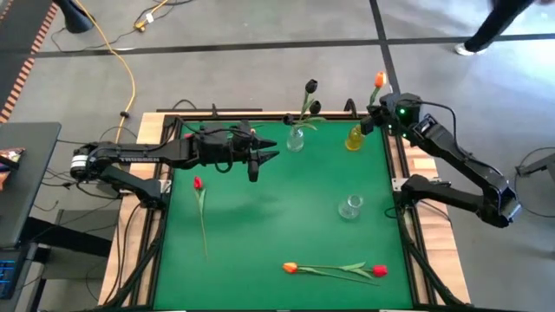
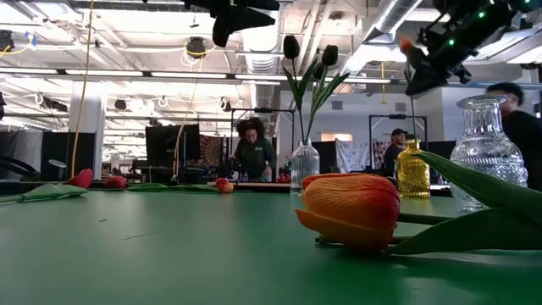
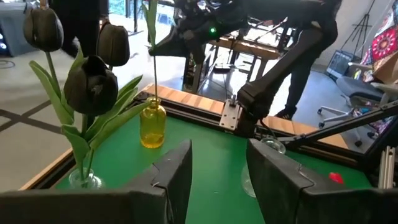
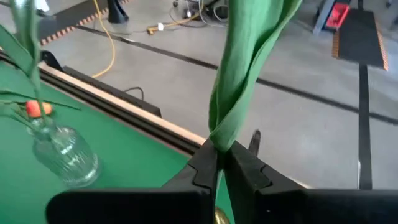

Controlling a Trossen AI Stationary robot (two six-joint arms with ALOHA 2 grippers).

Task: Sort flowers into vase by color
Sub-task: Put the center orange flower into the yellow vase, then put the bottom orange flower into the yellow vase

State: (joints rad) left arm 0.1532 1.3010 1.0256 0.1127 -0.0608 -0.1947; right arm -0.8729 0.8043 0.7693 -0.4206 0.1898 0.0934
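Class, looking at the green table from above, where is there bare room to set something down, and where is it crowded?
Free: the middle, between the red flower and empty glass vase. Crowded: the far edge, around the vase of dark flowers, yellow vase and right hand.

A yellow cable (image 1: 121, 61) snakes over the grey floor beyond the green tabletop's (image 1: 260, 225) far left corner. Past the far edge, 1 person (image 2: 252, 152) stands at a bench beside a dark monitor (image 2: 169, 144). A black office chair (image 3: 367, 96) sits beyond the wooden frame (image 3: 186, 102).
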